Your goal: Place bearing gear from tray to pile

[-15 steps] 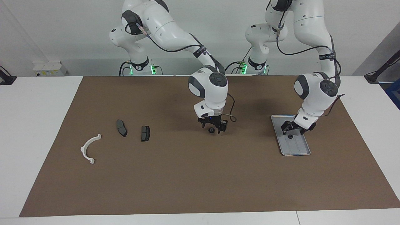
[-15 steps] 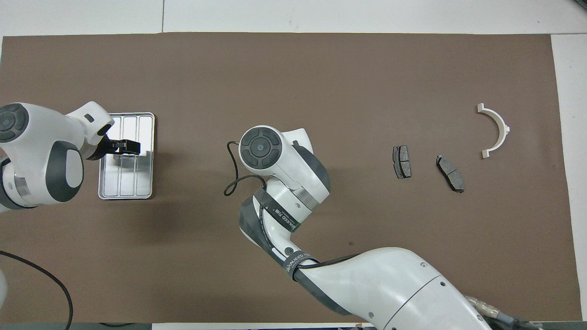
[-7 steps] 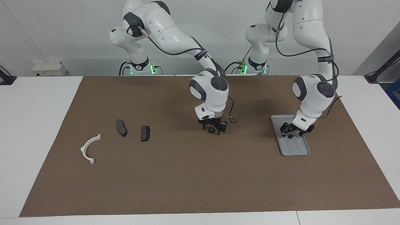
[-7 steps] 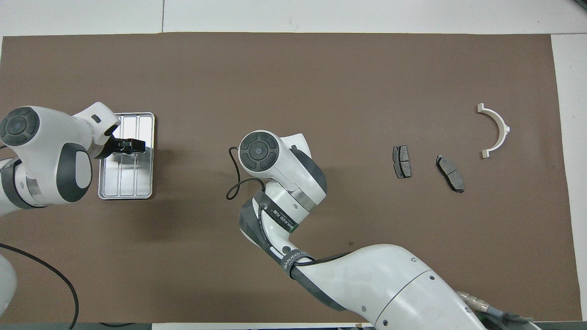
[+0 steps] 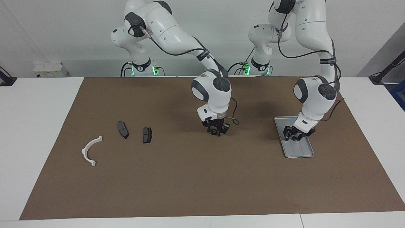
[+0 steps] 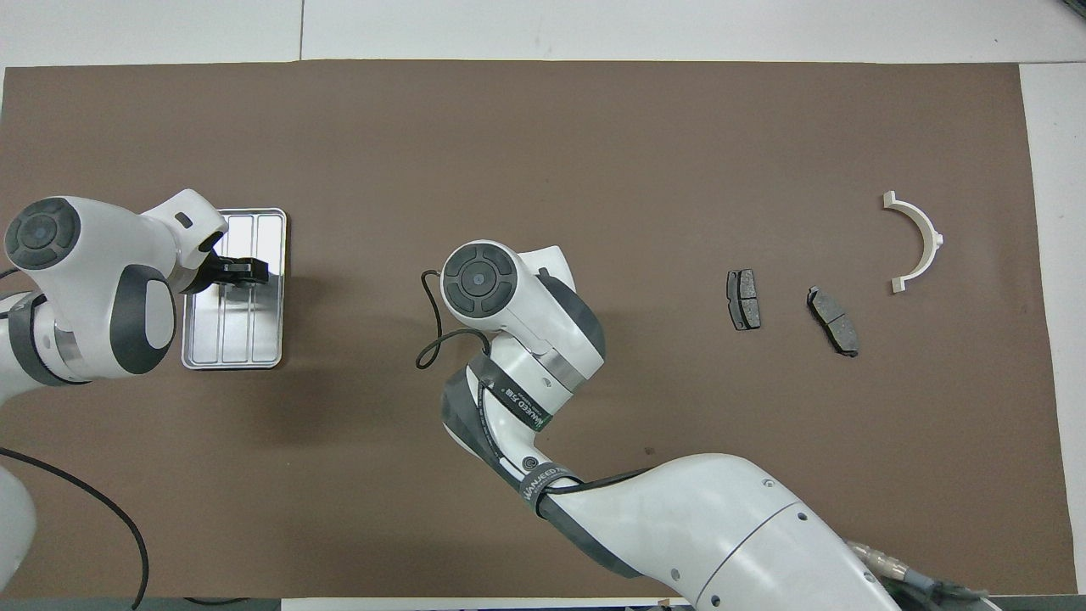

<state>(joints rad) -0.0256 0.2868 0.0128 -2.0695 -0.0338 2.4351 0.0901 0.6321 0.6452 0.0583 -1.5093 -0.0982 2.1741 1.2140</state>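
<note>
Two grippers are seen low over the brown mat [image 5: 190, 183]. In the facing view the right gripper [image 5: 216, 130] is set at mid-mat with its fingers drawing in on a small black bearing gear [image 5: 214, 131], which rests on the mat between the fingertips. The pile is found toward nine o'clock from that gear, well apart from it: two dark brake pads [image 5: 123, 129] [image 5: 147, 135] and, farther out, a white half-ring bracket [image 5: 91, 150]. Toward three o'clock the left gripper [image 5: 292, 136] is lowered into the ribbed metal tray [image 5: 304, 152], fingertips closing but still apart; whether a part is caught between them cannot be told.
</note>
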